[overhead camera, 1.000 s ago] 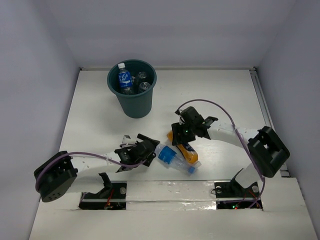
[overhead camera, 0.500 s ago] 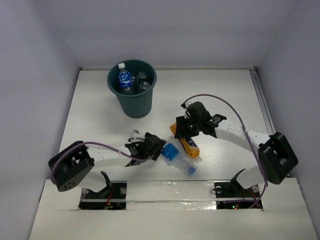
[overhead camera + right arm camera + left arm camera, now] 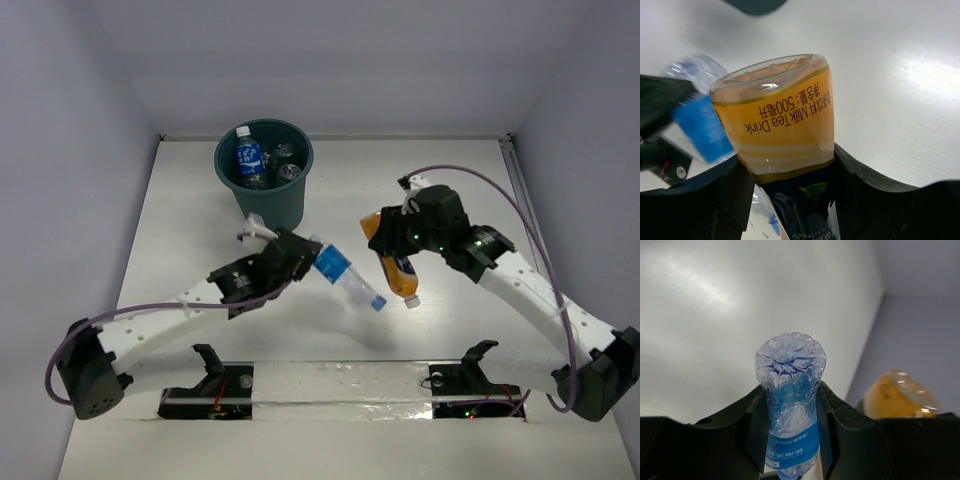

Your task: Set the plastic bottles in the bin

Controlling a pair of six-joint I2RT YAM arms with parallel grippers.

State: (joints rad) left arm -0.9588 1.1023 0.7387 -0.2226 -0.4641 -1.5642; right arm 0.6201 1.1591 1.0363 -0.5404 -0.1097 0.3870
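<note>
White table [image 3: 450,180] bears a dark teal bin [image 3: 272,212] at back left, with bottles [image 3: 249,157] inside. The right gripper [image 3: 405,235] pinches the orange bottle [image 3: 395,262] above the table. The left gripper [image 3: 295,258] pinches a clear blue-labelled bottle [image 3: 348,280] near the bin.

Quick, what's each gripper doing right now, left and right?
Left gripper: closed on the blue-labelled clear bottle.
Right gripper: closed on the orange bottle.

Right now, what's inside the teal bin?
The bin holds a blue-labelled bottle standing cap up, with clear bottles beside it. Anything beneath them, and the bin's floor, is covered.
</note>
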